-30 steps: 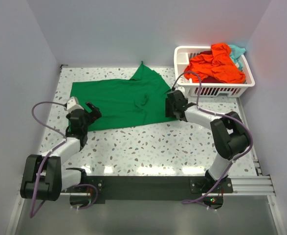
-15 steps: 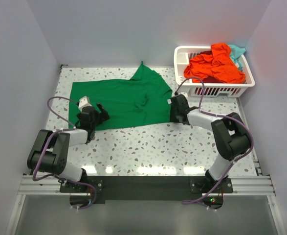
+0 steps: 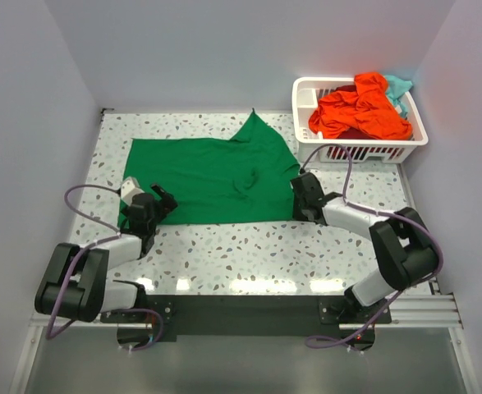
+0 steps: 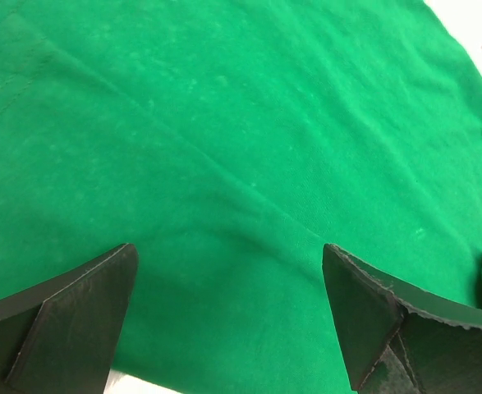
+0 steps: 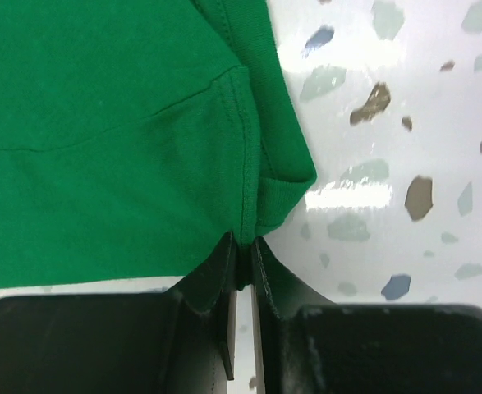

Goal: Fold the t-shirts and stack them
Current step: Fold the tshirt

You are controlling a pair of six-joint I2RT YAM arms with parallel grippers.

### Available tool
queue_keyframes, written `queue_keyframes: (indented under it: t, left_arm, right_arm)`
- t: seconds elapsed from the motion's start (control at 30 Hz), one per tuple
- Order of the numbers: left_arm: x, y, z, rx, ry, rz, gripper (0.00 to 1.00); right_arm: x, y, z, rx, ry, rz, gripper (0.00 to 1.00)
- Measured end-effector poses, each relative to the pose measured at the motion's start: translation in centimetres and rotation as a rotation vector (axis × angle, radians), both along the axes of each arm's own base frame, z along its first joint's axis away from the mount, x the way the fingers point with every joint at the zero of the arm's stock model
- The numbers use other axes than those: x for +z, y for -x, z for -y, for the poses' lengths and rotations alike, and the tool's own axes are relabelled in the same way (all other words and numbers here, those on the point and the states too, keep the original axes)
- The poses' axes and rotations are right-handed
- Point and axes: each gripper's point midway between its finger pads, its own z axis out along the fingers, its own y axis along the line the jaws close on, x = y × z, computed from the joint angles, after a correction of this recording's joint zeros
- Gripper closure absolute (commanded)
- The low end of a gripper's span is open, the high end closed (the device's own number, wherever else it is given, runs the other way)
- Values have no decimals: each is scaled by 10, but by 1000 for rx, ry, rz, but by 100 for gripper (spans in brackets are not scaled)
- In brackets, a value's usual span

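Observation:
A bright green t-shirt (image 3: 216, 168) lies spread on the speckled table, one corner peaked toward the back wall. My right gripper (image 3: 300, 190) is at its near right corner, shut on the hem; in the right wrist view the green t-shirt (image 5: 101, 139) edge is pinched between the fingertips of the right gripper (image 5: 242, 246). My left gripper (image 3: 157, 203) stands open over the shirt's near left corner, and in the left wrist view the left gripper (image 4: 228, 287) has green t-shirt (image 4: 241, 123) cloth lying flat between its spread fingers. Orange-red (image 3: 360, 107) and teal (image 3: 398, 84) t-shirts fill the basket.
The white slotted basket (image 3: 306, 94) stands at the back right, close behind my right arm. Grey walls close in the table on three sides. Bare speckled tabletop (image 3: 249, 246) runs between the shirt and the arm bases.
The right gripper has shut on the shirt's corner and pulled it right and nearer, shifting the whole shirt rightward. The left gripper has moved onto the shirt's near left corner, still open.

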Motion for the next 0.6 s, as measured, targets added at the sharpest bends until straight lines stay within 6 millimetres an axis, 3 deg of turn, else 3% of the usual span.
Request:
queue_keyframes:
  t: [0.07, 0.17, 0.2, 0.3, 0.43, 0.6]
  left_arm:
    - [1, 7, -1, 10, 12, 11, 0]
    - [5, 14, -3, 19, 20, 28, 0]
    - [9, 15, -4, 22, 21, 40, 0]
    - [27, 14, -6, 30, 20, 93, 0]
    - [54, 0, -7, 22, -11, 140, 0]
    - [92, -38, 4, -52, -69, 206, 0]
  right_arm:
    - [0, 11, -1, 9, 4, -14, 90]
    - [2, 25, -2, 21, 15, -27, 75]
    - [4, 29, -1, 21, 24, -27, 62]
    - [16, 38, 3, 21, 58, -11, 37]
    - [46, 33, 3, 24, 94, 57, 26]
    - [87, 1, -25, 81, 23, 186, 24]
